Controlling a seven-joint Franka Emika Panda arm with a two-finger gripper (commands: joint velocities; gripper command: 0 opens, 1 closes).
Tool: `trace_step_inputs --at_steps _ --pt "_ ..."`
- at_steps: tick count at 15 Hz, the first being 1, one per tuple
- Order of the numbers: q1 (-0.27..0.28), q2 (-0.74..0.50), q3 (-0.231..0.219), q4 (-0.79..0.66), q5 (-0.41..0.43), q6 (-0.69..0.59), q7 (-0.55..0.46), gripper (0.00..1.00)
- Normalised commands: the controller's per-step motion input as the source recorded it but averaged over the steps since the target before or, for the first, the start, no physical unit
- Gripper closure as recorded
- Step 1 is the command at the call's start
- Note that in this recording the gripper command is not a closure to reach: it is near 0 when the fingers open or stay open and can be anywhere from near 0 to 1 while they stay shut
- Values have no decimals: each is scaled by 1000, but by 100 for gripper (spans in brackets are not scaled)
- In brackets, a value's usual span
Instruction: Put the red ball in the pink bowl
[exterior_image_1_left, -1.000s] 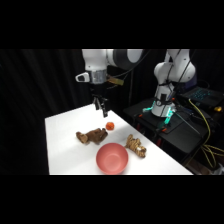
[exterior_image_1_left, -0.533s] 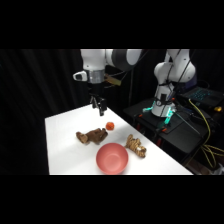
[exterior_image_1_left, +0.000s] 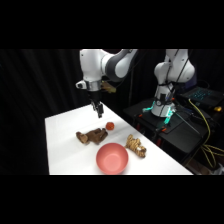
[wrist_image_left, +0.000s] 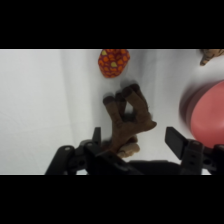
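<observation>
1. pink bowl (wrist_image_left: 207, 116) cut off by wrist view's right edge.
2. tan lumpy piece (wrist_image_left: 212, 54) clipped at top right corner.
3. gripper (wrist_image_left: 135, 142) linkage cut at bottom edge.
4. brown plush animal (wrist_image_left: 127, 122) lower end hidden behind linkage.

The white table (exterior_image_1_left: 65, 145) is bright under light from above against a dark room. Both views are soft; the wrist view blurs most near the pink bowl (wrist_image_left: 207, 117).

Side view oblique (distant); wrist view downward, close.
</observation>
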Motion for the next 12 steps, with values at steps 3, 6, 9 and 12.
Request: trace_step_inputs --at_steps 3,6,9,12 --pt "-33 -72 -19 -219 115 166 38 0" --pt "-23 -60 -2 -213 149 185 0 0" --pt "-47 5 1 -162 176 237 -86 0" --pt "-97 127 -14 -70 191 297 -202 0"
